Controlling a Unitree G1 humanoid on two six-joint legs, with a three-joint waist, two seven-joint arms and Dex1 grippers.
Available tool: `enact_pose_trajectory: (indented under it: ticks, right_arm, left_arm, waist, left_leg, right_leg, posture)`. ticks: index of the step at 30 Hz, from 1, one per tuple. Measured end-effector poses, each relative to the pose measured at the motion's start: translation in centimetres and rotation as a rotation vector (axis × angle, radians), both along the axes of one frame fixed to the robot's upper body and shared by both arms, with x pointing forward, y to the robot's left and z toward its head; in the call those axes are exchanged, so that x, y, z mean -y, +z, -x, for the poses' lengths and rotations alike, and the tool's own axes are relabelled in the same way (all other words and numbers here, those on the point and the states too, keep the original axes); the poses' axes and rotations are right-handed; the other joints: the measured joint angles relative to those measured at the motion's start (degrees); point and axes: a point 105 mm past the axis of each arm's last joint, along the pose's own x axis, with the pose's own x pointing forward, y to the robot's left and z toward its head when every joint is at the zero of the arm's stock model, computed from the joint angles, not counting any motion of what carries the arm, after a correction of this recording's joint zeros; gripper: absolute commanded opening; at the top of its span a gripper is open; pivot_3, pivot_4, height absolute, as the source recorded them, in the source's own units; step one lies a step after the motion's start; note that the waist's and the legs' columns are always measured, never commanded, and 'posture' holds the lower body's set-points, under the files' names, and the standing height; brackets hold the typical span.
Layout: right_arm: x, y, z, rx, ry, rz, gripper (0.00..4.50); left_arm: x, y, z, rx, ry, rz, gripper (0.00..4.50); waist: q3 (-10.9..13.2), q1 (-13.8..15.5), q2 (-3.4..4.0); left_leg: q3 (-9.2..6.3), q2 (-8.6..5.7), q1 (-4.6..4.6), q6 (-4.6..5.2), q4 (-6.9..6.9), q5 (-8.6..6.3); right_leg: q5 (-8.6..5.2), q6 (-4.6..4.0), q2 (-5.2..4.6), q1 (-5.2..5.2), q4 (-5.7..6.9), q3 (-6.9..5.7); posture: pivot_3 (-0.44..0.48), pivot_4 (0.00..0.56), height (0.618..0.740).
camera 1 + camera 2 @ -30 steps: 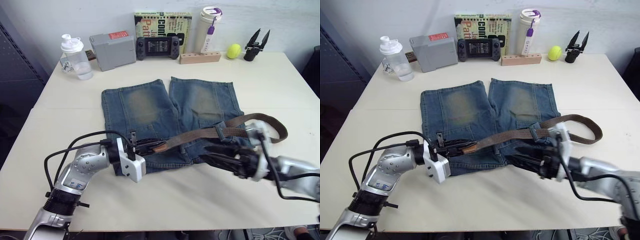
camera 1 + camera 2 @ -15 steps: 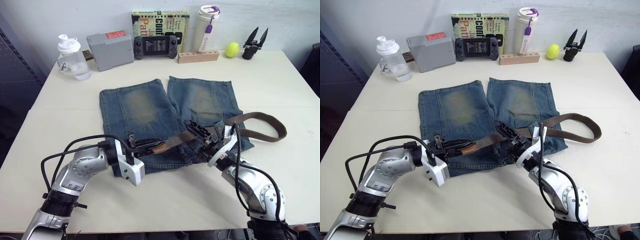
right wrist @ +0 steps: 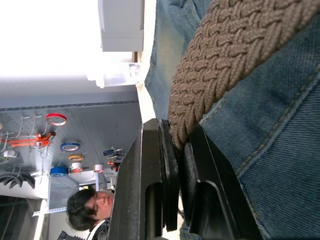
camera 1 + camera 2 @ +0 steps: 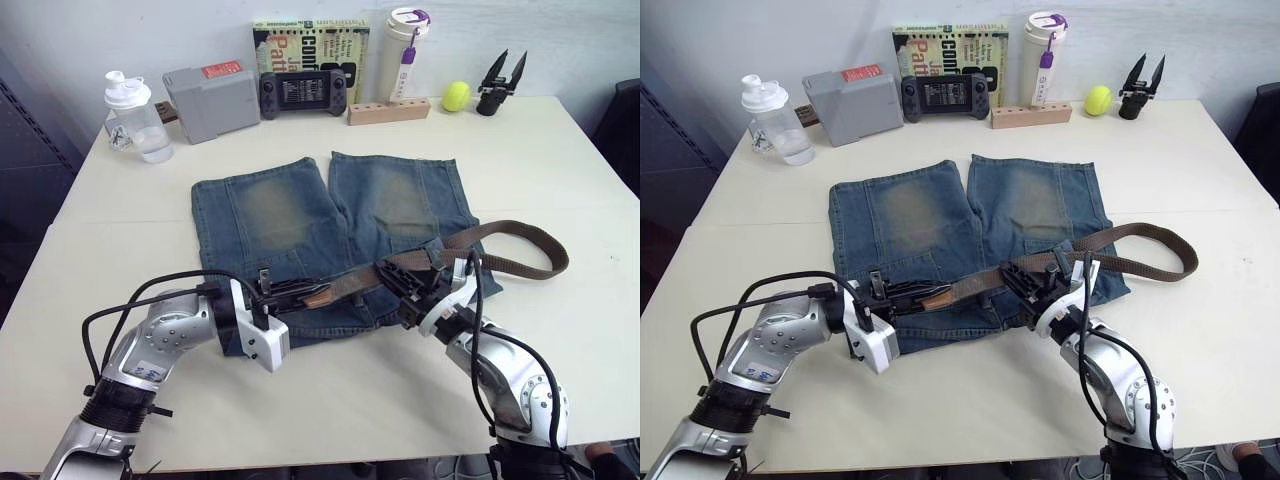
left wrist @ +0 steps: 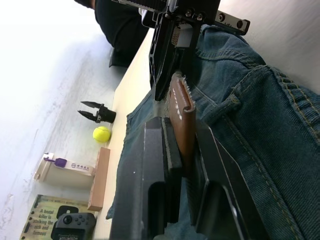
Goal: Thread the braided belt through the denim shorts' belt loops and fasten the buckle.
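Note:
The denim shorts [image 4: 330, 225] lie flat mid-table, waistband toward me. The braided belt [image 4: 520, 235] runs along the waistband under a belt loop [image 4: 437, 256] and curls into a loop on the table at the right. My left gripper [image 4: 303, 295] is shut on the belt's tan leather tip [image 5: 181, 102], at the left part of the waistband. My right gripper [image 4: 392, 277] is shut on the brown braid [image 3: 235, 55] near the waistband's middle. The buckle is hidden.
Along the far edge stand a shaker bottle [image 4: 130, 115], grey box [image 4: 210, 98], game controller [image 4: 303, 92], book [image 4: 300, 35], tumbler [image 4: 397, 55], wooden block [image 4: 388, 110], tennis ball [image 4: 456, 96] and spare black gripper [image 4: 497, 85]. A person [image 3: 95, 205] shows on my side of the table.
My right gripper swung in from the right front, reached the belt near the middle of the waistband and closed on it. The left gripper kept its hold. The camera shifted slightly.

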Motion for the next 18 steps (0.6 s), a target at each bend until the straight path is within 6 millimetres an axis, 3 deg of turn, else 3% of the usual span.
enact_pose_trajectory:
  ticks: [2,4,6,9,13,18]
  right_arm:
    - [0.1,0.2,-0.1,0.006,-0.001,0.005,0.00]
    - [0.4,0.4,-0.2,0.016,-0.008,0.013,0.00]
    - [2.0,0.8,-0.5,0.050,-0.049,0.049,0.00]
    - [3.9,1.1,-1.2,0.079,-0.110,0.083,0.00]
    - [6.8,1.1,-2.5,0.119,-0.220,0.145,0.00]
    - [7.3,0.7,-2.9,0.153,-0.245,0.191,0.00]
  left_arm:
    - [-0.2,0.0,-0.2,-0.088,0.023,0.050,2.03]
    - [-0.6,-0.3,-0.3,-0.194,0.049,0.102,2.58]
    - [-1.5,-0.9,-0.1,-0.414,0.082,0.196,2.58]
    - [-3.0,-1.2,0.2,-0.601,0.133,0.265,2.58]
    - [-4.4,-2.7,1.9,-0.968,0.177,0.400,2.58]
    - [-4.2,-1.9,3.8,-1.173,0.097,0.503,2.58]
  waist:
    - [0.01,-0.08,0.01]
    - [0.02,-0.14,0.04]
    - [0.04,-0.08,0.06]
    - [0.04,-0.14,0.06]
    - [0.07,0.00,0.12]
    - [0.08,-0.02,0.14]
  left_leg:
    - [-0.02,0.01,0.01,0.02,-0.01,-0.01]
    - [-0.05,0.02,0.00,0.03,0.00,-0.02]
    - [-0.05,0.05,-0.07,0.08,0.03,-0.05]
    - [-0.03,0.05,-0.08,0.08,0.04,-0.05]
    - [-0.01,0.04,-0.11,0.08,0.04,-0.06]
    - [0.02,-0.02,-0.13,0.07,0.06,-0.06]
  right_leg:
    - [0.00,0.00,0.00,-0.03,0.02,0.05]
    - [0.00,0.00,0.00,-0.08,0.02,0.08]
    - [0.00,0.00,-0.05,-0.17,0.05,0.13]
    - [0.00,0.00,-0.04,-0.19,0.07,0.16]
    - [0.00,0.00,-0.03,-0.24,0.08,0.21]
    - [0.00,0.00,-0.01,-0.27,0.10,0.23]
  posture:
    - [0.000,0.150,0.720]
    - [0.000,0.150,0.720]
    - [0.000,0.150,0.720]
    - [0.000,0.150,0.720]
    - [0.000,0.150,0.720]
    - [0.000,0.150,0.720]
